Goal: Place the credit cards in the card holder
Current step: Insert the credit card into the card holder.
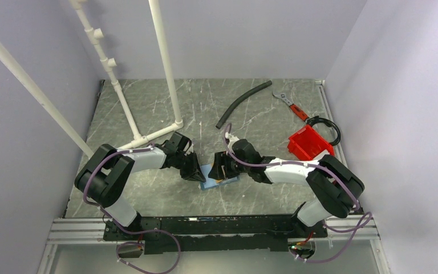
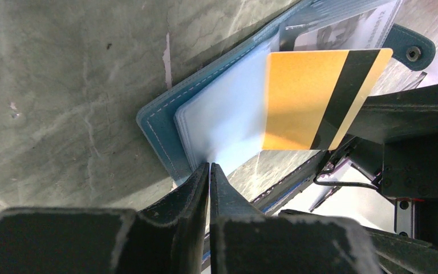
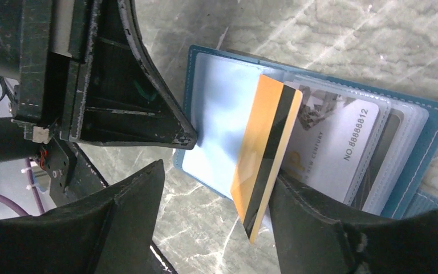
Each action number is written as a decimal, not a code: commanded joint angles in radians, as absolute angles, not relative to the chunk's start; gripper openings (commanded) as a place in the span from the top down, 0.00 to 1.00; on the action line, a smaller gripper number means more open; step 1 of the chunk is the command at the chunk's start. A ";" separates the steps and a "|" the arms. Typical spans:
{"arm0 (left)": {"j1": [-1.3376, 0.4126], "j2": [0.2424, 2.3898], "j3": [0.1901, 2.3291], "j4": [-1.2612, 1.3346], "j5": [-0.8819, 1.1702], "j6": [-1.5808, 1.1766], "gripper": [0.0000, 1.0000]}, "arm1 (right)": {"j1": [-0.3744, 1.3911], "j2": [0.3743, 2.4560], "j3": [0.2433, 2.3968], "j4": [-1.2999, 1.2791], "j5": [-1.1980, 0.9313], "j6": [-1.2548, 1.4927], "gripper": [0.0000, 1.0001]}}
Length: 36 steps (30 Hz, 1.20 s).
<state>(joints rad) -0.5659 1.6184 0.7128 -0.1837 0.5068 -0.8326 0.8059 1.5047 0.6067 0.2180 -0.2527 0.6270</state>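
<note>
Both jaw pairs in view: pressing L gripper [image 2: 209,166] jaws tight together, tips touching clear sleeve [image 2: 222,123] of open blue card holder [image 2: 157,128]; holding R gripper [image 3: 219,174] jaws wide apart, clamping nothing; leaning gold credit card [image 3: 265,154] w/ black stripe, tilted on edge, against one R finger [image 3: 313,228] over holder's sleeves; resting holder flat on grey marble table [image 2: 63,85] btwn arms; showing white card [image 3: 333,137] in pocket
</note>
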 commanded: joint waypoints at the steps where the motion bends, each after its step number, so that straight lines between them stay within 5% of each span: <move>1: -0.569 1.632 0.694 -0.243 0.445 -0.800 0.87 | 0.795 1.514 0.626 0.041 -0.167 0.512 0.29; 11: -0.569 1.637 0.690 -0.234 0.453 -0.801 0.88 | 0.791 1.535 0.654 0.015 -0.148 0.491 0.28; 17: -0.568 1.634 0.685 -0.231 0.453 -0.803 0.88 | 0.754 1.545 0.628 0.087 -0.241 0.536 0.67; 22: -0.569 1.641 0.683 -0.225 0.459 -0.803 0.88 | 0.707 1.529 0.592 0.135 -0.320 0.558 0.67; 28: -0.569 1.653 0.687 -0.220 0.465 -0.801 0.88 | 0.631 1.511 0.553 0.205 -0.467 0.592 0.54; 33: -0.569 1.667 0.690 -0.205 0.475 -0.805 0.88 | 0.616 1.528 0.545 0.240 -0.508 0.596 0.58; 36: -0.569 1.669 0.692 -0.207 0.476 -0.805 0.88 | 0.612 1.546 0.544 0.251 -0.520 0.598 0.70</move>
<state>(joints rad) -0.5640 1.6325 0.7109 -0.1696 0.5312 -0.8326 0.6193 1.5173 0.5613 0.2485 -0.4938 0.6014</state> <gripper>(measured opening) 0.118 0.372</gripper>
